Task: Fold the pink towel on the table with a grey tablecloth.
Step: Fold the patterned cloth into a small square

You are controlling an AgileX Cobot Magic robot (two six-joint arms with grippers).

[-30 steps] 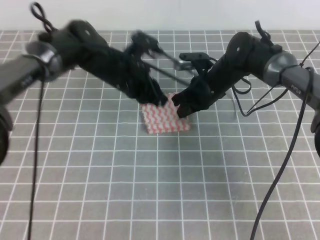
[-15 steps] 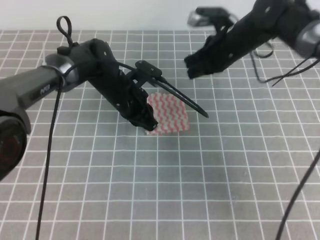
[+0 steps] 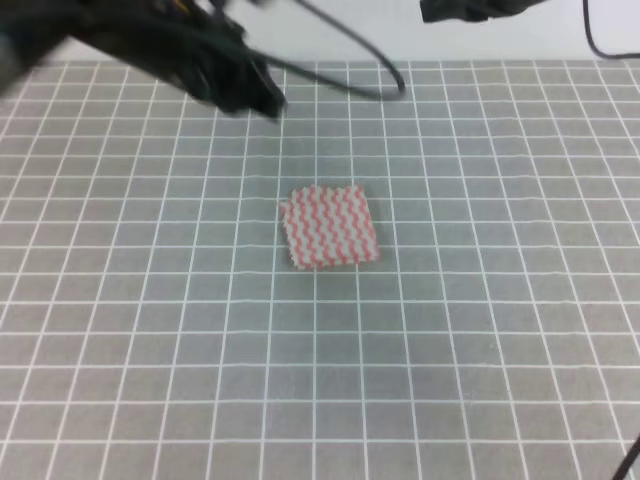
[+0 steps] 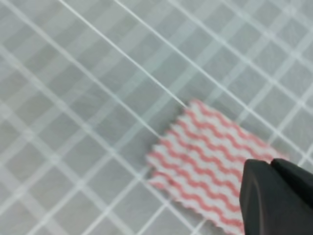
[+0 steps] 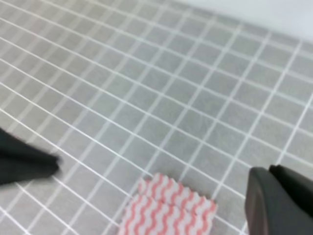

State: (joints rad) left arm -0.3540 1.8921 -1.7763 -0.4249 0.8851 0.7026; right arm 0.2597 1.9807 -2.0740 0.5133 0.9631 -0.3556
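The pink towel (image 3: 330,226) lies flat in the middle of the table with a grey tablecloth (image 3: 480,340), a small striped square about two grid squares wide. The right wrist view shows the towel (image 5: 166,210) with two stacked edges at its far side. It also appears in the left wrist view (image 4: 205,161). Nothing touches it. My left gripper (image 3: 262,98) is a dark blur raised at the upper left, well away from the cloth. Only a dark tip of my right gripper (image 3: 440,12) shows at the top edge. One black finger (image 4: 274,196) shows in each wrist view (image 5: 279,200).
A black cable (image 3: 350,60) loops from the left arm above the far part of the table. The white wall (image 3: 330,30) borders the far edge. A dark shape (image 5: 24,164) enters the right wrist view from the left.
Both arms have lifted up and away from the towel toward the far corners. The towel was let go and now lies alone, in the same spot.
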